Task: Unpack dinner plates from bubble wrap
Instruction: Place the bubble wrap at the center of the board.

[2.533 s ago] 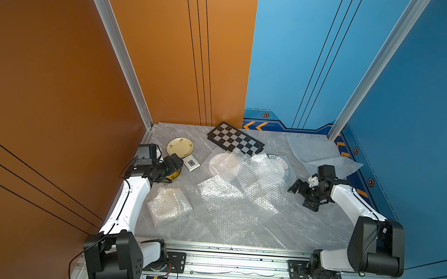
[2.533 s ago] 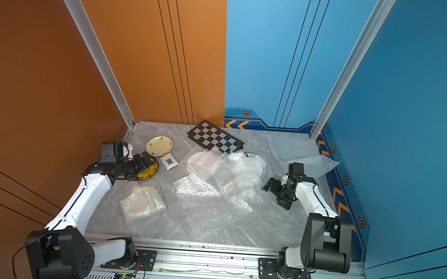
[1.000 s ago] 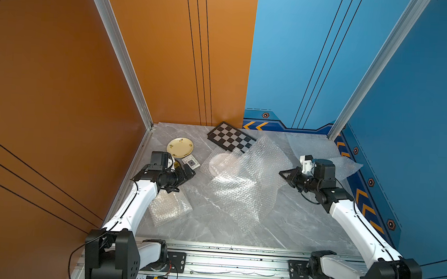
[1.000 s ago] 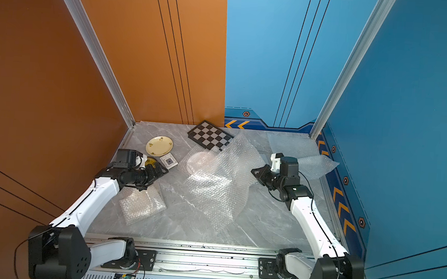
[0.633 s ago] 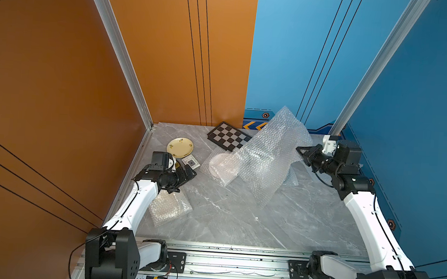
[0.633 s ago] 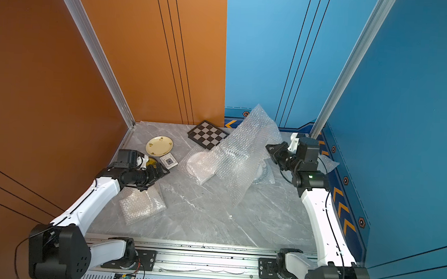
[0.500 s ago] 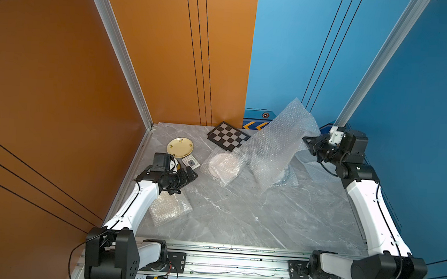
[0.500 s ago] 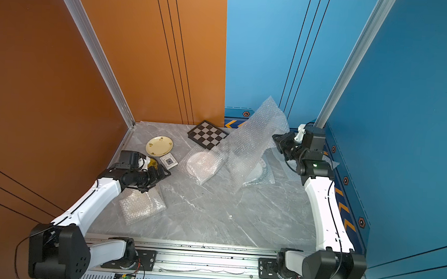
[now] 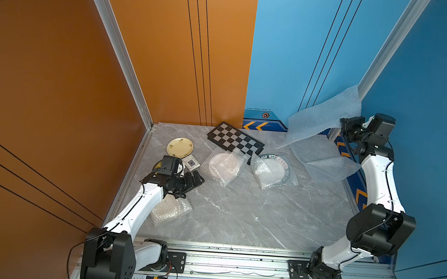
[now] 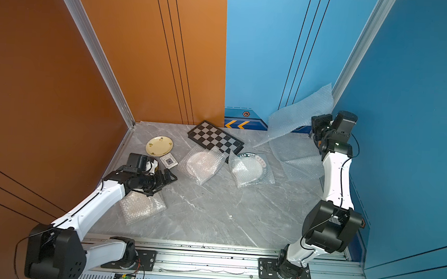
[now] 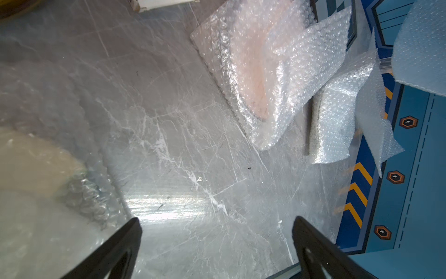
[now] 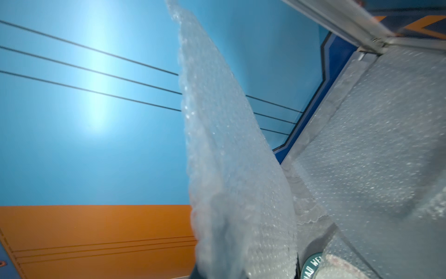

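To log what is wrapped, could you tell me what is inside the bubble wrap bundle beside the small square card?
A round whitish plate shows through the bubble wrap bundle, fully covered; its pattern cannot be made out through the bubbles.

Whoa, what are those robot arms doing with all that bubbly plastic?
They are unwrapping plates. The right gripper is shut on a bubble wrap sheet, holding it up by the blue wall. The left gripper hangs open and empty. Two yellow plates lie bare; the lettered plate is half covered.
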You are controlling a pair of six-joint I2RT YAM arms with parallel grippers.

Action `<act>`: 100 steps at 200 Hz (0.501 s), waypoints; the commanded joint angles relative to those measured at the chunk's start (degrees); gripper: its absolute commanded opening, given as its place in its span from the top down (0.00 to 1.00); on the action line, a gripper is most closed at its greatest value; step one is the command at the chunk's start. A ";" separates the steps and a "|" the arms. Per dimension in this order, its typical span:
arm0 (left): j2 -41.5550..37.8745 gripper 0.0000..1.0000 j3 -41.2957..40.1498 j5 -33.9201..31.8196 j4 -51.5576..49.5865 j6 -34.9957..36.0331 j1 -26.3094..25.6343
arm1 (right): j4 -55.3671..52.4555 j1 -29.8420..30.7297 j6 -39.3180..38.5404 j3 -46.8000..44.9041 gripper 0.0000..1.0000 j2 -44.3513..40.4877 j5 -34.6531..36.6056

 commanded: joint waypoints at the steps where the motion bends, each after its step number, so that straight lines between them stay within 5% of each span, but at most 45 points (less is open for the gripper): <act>1: -0.97 0.02 -0.70 -1.88 -1.42 -0.60 -0.62 | 5.83 -2.42 2.92 -6.02 1.00 0.38 2.01; 72: 2.16 0.02 2.01 -2.60 -2.04 -0.30 -2.69 | 12.32 -3.26 1.78 -26.85 0.98 -1.25 2.06; 100: 3.23 0.02 2.76 -2.62 -2.04 0.01 -3.36 | 9.24 -3.86 -1.08 -27.38 0.65 -3.58 1.10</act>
